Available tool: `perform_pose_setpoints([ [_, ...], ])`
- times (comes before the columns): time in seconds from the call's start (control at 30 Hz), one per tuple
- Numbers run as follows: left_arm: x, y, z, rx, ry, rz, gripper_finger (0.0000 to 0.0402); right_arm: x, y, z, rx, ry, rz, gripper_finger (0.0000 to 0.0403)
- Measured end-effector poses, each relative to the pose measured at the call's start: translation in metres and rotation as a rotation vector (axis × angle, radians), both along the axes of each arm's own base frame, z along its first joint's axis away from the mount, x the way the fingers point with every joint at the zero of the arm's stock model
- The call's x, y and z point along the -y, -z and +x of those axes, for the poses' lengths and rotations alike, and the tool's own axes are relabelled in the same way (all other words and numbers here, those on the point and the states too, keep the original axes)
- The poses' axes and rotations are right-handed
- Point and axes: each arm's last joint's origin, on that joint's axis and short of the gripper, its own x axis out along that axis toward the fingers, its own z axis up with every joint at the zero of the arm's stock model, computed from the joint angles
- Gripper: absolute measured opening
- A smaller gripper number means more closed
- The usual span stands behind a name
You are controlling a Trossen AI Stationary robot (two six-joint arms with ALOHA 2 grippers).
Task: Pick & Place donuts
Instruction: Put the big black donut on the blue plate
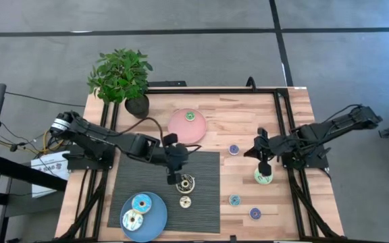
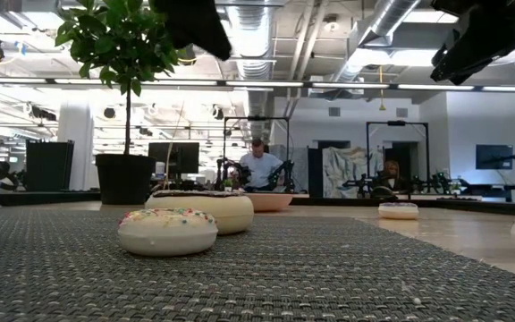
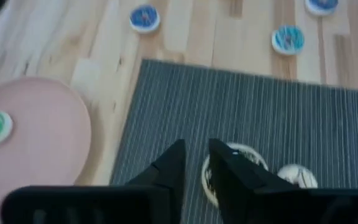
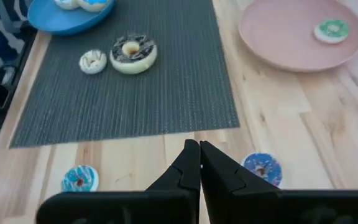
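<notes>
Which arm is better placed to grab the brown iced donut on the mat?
Left. Its claw hovers right beside the brown iced donut on the mat; the right claw is over bare wood.

Mat (image 1: 204,196): front left of table.
Plates: one (image 1: 157,219) on mat's front-left corner, one (image 1: 181,127) behind mat.
Plant (image 1: 121,77): back-left corner.
Donuts: two (image 1: 186,192) mid-mat.

Open-plan robotics lab, exposed ceiling ducts (image 2: 392,18), monitors (image 2: 173,156), other arm rigs (image 2: 240,170), seated person (image 2: 259,168)
</notes>
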Motion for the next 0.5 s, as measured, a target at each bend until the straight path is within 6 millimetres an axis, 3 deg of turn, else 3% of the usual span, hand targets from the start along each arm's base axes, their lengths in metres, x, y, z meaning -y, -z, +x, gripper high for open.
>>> perform_pose_setpoints([
  [0.27,-0.002,0.003,-0.003,-0.037,-0.025,0.013,0.0171,-0.008,0.020,-0.011,-0.043,0.003,0.046,0.0000],
  [0.5,0.008,0.015,0.001,-0.081,0.046,0.048,0.0194,-0.008,0.023,-0.018,-0.031,0.009,0.056,0.0000],
])
